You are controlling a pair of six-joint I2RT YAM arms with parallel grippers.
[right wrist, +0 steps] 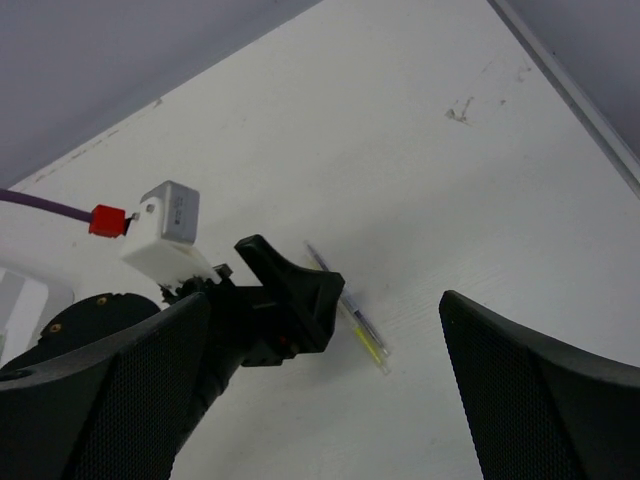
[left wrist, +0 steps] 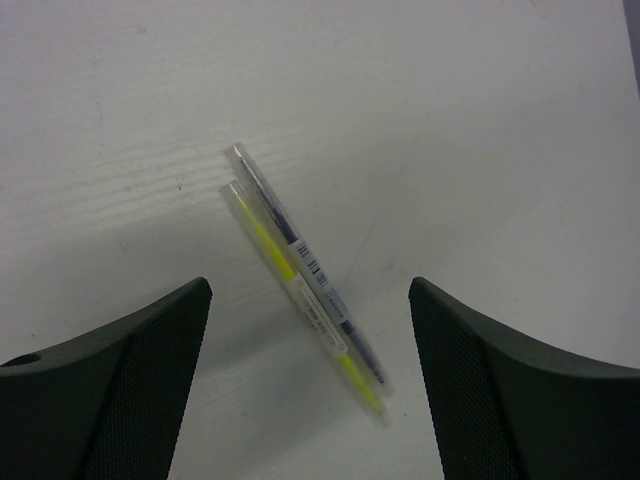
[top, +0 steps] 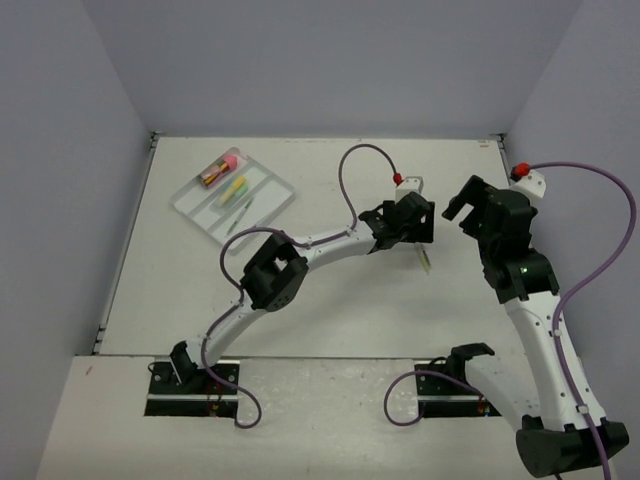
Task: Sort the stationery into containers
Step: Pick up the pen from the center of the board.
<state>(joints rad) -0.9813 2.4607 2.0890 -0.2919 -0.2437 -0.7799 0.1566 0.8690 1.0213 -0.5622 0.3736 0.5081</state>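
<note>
The white table [top: 330, 300] has a matte, faintly grained top and is closed in by pale walls on the left, far and right sides. On its far left lies a clear tray [top: 268, 188] with three long compartments, set at a slant to the table's edges. Well apart from it, right of centre, two thin see-through pens lie side by side and parallel on the bare top: a dark pen [left wrist: 307, 264] and a yellow pen [left wrist: 307, 300] (so close that contact cannot be judged). A small grey smudge [right wrist: 460, 110] marks the far right. Two black base plates [top: 195, 385] sit at the near edge.
</note>
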